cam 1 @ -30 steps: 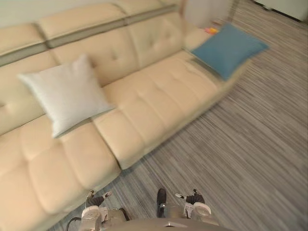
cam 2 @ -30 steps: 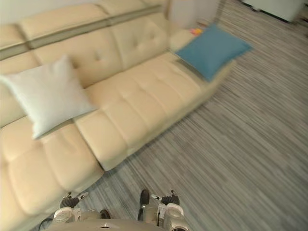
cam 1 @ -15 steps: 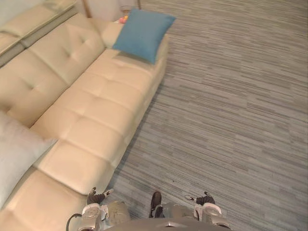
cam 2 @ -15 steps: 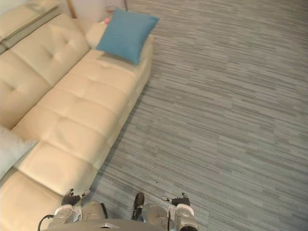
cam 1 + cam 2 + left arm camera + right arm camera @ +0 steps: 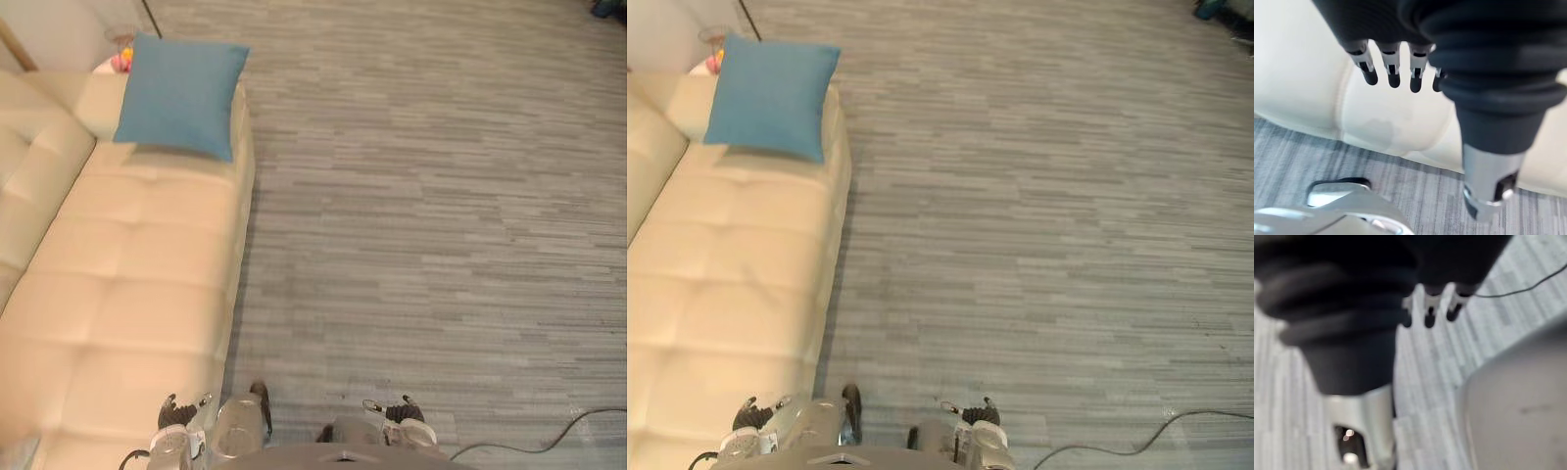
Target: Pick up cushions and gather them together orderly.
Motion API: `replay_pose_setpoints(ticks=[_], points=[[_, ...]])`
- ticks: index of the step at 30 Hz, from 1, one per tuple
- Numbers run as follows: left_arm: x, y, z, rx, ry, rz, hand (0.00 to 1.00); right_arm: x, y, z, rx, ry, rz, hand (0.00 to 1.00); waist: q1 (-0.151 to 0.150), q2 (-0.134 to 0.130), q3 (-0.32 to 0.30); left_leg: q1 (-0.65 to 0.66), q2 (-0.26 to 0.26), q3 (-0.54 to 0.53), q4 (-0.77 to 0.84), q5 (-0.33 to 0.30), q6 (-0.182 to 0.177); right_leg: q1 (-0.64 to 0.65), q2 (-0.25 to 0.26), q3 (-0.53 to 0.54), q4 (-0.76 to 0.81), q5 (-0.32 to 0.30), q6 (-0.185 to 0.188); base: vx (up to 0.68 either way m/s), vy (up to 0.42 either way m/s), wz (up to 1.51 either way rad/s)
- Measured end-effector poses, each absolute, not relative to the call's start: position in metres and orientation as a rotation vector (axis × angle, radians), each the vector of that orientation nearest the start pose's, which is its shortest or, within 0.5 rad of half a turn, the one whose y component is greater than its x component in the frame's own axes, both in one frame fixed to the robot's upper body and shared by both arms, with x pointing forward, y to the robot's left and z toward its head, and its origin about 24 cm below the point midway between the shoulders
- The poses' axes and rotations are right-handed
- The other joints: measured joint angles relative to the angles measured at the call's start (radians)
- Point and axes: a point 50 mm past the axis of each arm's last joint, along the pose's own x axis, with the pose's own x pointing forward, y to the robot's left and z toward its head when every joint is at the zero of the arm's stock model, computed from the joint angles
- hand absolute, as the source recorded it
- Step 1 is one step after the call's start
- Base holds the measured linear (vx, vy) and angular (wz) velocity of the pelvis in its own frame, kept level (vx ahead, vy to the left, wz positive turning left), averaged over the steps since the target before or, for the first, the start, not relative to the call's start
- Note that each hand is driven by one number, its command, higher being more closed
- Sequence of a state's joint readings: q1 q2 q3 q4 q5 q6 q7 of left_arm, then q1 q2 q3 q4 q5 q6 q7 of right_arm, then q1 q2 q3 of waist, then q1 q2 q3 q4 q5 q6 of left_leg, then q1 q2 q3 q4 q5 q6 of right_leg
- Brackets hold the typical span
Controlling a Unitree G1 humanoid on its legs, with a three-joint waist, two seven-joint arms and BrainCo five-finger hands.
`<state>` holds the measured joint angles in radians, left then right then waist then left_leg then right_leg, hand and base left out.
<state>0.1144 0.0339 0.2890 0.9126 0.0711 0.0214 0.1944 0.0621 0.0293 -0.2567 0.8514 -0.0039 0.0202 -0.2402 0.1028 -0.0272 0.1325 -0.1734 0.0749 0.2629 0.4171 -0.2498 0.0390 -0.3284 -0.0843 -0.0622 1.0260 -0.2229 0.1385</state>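
Cushion (image 5: 181,96): blue, square, plain, smooth-faced with pointed corners; lay at far end of sofa (image 5: 137,284), upper part against armrest (image 5: 95,103).
Sofa: cream, tufted, ran along the left.
Left hand (image 5: 1393,68): hung low by sofa's front edge, fingers loosely straight, held nothing; well apart from cushion.
Right hand (image 5: 1430,308): hung over carpet (image 5: 421,215), fingers relaxed, held nothing.
Behind cushion: small pink-and-yellow thing (image 5: 120,61), too small to tell what.
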Motion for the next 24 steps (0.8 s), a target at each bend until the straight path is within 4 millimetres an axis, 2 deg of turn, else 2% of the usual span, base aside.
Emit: replay_pose_setpoints(ticks=[2, 3, 4, 5, 6, 7, 8, 9, 10, 11, 12, 13, 14, 15, 16, 17, 18, 19, 21, 23, 24], points=[[0.104, 0.216, -0.149, 0.065, 1.027, 0.454, 0.0, 0.135, -0.191, -0.139, 0.026, 0.929, -0.463, 0.0, -0.004, -0.003, 0.0, 0.097, 0.0, -0.01, -0.029, -0.048, -0.006, -0.044, -0.058, -0.097, 0.029, -0.017, -0.059, 0.51, 0.05, 0.11], [0.108, 0.214, -0.147, 0.057, 1.012, 0.45, 0.0, 0.138, -0.191, -0.138, 0.026, 0.918, -0.463, 0.0, -0.011, -0.003, 0.0, 0.145, 0.002, -0.016, -0.052, -0.074, -0.015, -0.08, -0.079, -0.15, -0.04, -0.027, -0.071, 0.57, 0.006, 0.15], [0.109, 0.214, -0.147, 0.051, 1.009, 0.45, 0.0, 0.141, -0.192, -0.137, 0.027, 0.911, -0.463, 0.0, -0.016, -0.004, 0.001, 0.158, 0.002, -0.019, -0.059, -0.084, -0.016, -0.095, -0.083, -0.164, -0.078, -0.03, -0.073, 0.49, -0.047, 0.13], [0.112, 0.21, -0.147, 0.041, 1.006, 0.443, 0.0, 0.146, -0.193, -0.135, 0.026, 0.9, -0.462, 0.0, -0.025, 0.0, 0.004, 0.202, 0.004, -0.02, -0.09, -0.105, -0.028, -0.138, -0.077, -0.194, -0.224, -0.027, -0.08, 0.4, -0.057, 0.05], [0.113, 0.208, -0.147, 0.036, 1.005, 0.44, 0.0, 0.147, -0.193, -0.135, 0.025, 0.897, -0.462, 0.0, -0.027, 0.001, 0.006, 0.221, 0.005, -0.02, -0.107, -0.108, -0.03, -0.148, -0.069, -0.202, -0.293, -0.02, -0.084, 0.53, -0.096, 0.11], [0.117, 0.203, -0.147, 0.033, 1.001, 0.421, 0.0, 0.149, -0.195, -0.134, 0.022, 0.894, -0.463, 0.0, -0.035, 0.006, 0.009, 0.268, 0.01, -0.024, -0.156, -0.112, -0.038, -0.157, -0.043, -0.198, -0.475, 0.038, -0.089, 0.74, -0.181, 0.38], [0.117, 0.198, -0.149, 0.038, 1.012, 0.397, 0.0, 0.15, -0.195, -0.134, 0.021, 0.895, -0.463, 0.0, -0.05, 0.004, 0.012, 0.318, 0.009, -0.051, -0.206, -0.111, -0.046, -0.145, -0.012, -0.174, -0.684, 0.154, -0.095, 0.63, -0.162, 0.55], [0.117, 0.197, -0.15, 0.039, 1.017, 0.39, 0.0, 0.148, -0.197, -0.135, 0.017, 0.903, -0.468, 0.0, -0.057, 0.006, 0.014, 0.34, 0.01, -0.074, -0.221, -0.112, -0.054, -0.126, 0.001, -0.158, -0.723, 0.251, -0.096, 0.69, -0.191, 0.63], [0.122, 0.184, -0.151, 0.01, 1.023, 0.363, 0.0, 0.15, -0.204, -0.134, 0.014, 0.901, -0.484, 0.0, -0.059, 0.046, 0.026, 0.368, 0.047, -0.127, -0.231, -0.102, -0.063, -0.082, 0.036, -0.162, -0.721, 0.316, -0.159, 0.62, -0.174, 0.52], [0.125, 0.177, -0.152, -0.008, 1.019, 0.354, 0.0, 0.151, -0.21, -0.134, 0.018, 0.906, -0.509, 0.0, -0.056, 0.055, 0.037, 0.362, 0.047, -0.177, -0.191, -0.059, -0.083, -0.094, 0.025, -0.153, -0.626, 0.227, -0.168, 0.62, -0.174, 0.41], [0.125, 0.176, -0.151, -0.003, 1.019, 0.352, 0.0, 0.151, -0.211, -0.134, 0.024, 0.905, -0.519, 0.0, -0.059, 0.057, 0.041, 0.366, 0.049, -0.191, -0.171, -0.044, -0.085, -0.09, 0.018, -0.166, -0.595, 0.193, -0.172, 0.69, -0.226, 0.38], [0.123, 0.176, -0.152, -0.004, 1.025, 0.362, 0.0, 0.149, -0.213, -0.134, 0.026, 0.91, -0.525, 0.0, -0.058, 0.066, 0.041, 0.336, 0.064, -0.218, -0.036, -0.003, -0.089, -0.056, 0.018, -0.18, -0.548, 0.116, -0.177, 0.59, -0.205, 0.39], [0.123, 0.178, -0.152, -0.018, 1.024, 0.381, 0.0, 0.15, -0.212, -0.134, 0.021, 0.906, -0.516, 0.0, -0.065, 0.078, 0.049, 0.247, 0.089, -0.237, 0.204, 0.07, -0.097, 0.005, 0.026, -0.205, -0.558, 0.076, -0.18, 0.7, -0.23, 0.42], [0.123, 0.179, -0.152, -0.024, 1.021, 0.389, 0.0, 0.15, -0.211, -0.134, 0.02, 0.904, -0.514, 0.0, -0.065, 0.082, 0.052, 0.192, 0.106, -0.243, 0.331, 0.109, -0.107, 0.037, 0.032, -0.211, -0.575, 0.064, -0.185, 0.53, -0.132, 0.25], [0.123, 0.179, -0.151, -0.031, 1.016, 0.398, 0.0, 0.15, -0.209, -0.134, 0.015, 0.906, -0.502, 0.0, -0.052, 0.081, 0.056, 0.106, 0.138, -0.231, 0.519, 0.116, -0.119, 0.09, 0.051, -0.213, -0.602, 0.051, -0.192, 0.48, -0.076, -0.02], [0.128, 0.183, -0.148, -0.034, 0.987, 0.41, 0.0, 0.153, -0.201, -0.135, 0.019, 0.906, -0.478, 0.0, -0.036, 0.086, 0.058, 0.014, 0.167, -0.193, 0.677, 0.092, -0.111, 0.165, 0.068, -0.212, -0.645, 0.045, -0.2, 0.47, -0.053, -0.11], [0.13, 0.183, -0.147, -0.033, 0.979, 0.411, 0.0, 0.153, -0.199, -0.135, 0.026, 0.906, -0.474, 0.0, -0.029, 0.08, 0.062, -0.019, 0.171, -0.171, 0.705, 0.078, -0.104, 0.202, 0.069, -0.211, -0.671, 0.045, -0.2, 0.38, -0.022, -0.11], [0.134, 0.184, -0.144, -0.03, 0.954, 0.411, 0.0, 0.153, -0.193, -0.136, 0.045, 0.91, -0.472, 0.0, -0.017, 0.063, 0.07, -0.071, 0.171, -0.133, 0.699, 0.052, -0.087, 0.264, 0.069, -0.203, -0.726, 0.044, -0.198, 0.4, 0.008, -0.07], [0.139, 0.183, -0.141, -0.027, 0.925, 0.404, 0.0, 0.154, -0.19, -0.136, 0.056, 0.909, -0.47, 0.0, -0.004, 0.068, 0.067, -0.16, 0.171, -0.088, 0.595, 0.01, -0.069, 0.346, 0.066, -0.199, -0.805, 0.036, -0.166, 0.5, 0.08, -0.08], [0.142, 0.182, -0.139, -0.025, 0.908, 0.397, 0.0, 0.156, -0.19, -0.135, 0.058, 0.905, -0.474, 0.0, -0.001, 0.066, 0.068, -0.195, 0.143, -0.035, 0.293, 0.003, -0.065, 0.406, 0.035, -0.199, -0.838, 0.02, -0.13, 0.44, 0.18, 0.01], [0.143, 0.181, -0.139, -0.024, 0.906, 0.394, 0.0, 0.154, -0.192, -0.135, 0.054, 0.909, -0.484, 0.0, 0.003, 0.065, 0.068, -0.194, 0.121, -0.018, 0.131, 0.038, -0.075, 0.429, 0.017, -0.198, -0.842, 0.001, -0.101, 0.37, 0.195, 0.05]])
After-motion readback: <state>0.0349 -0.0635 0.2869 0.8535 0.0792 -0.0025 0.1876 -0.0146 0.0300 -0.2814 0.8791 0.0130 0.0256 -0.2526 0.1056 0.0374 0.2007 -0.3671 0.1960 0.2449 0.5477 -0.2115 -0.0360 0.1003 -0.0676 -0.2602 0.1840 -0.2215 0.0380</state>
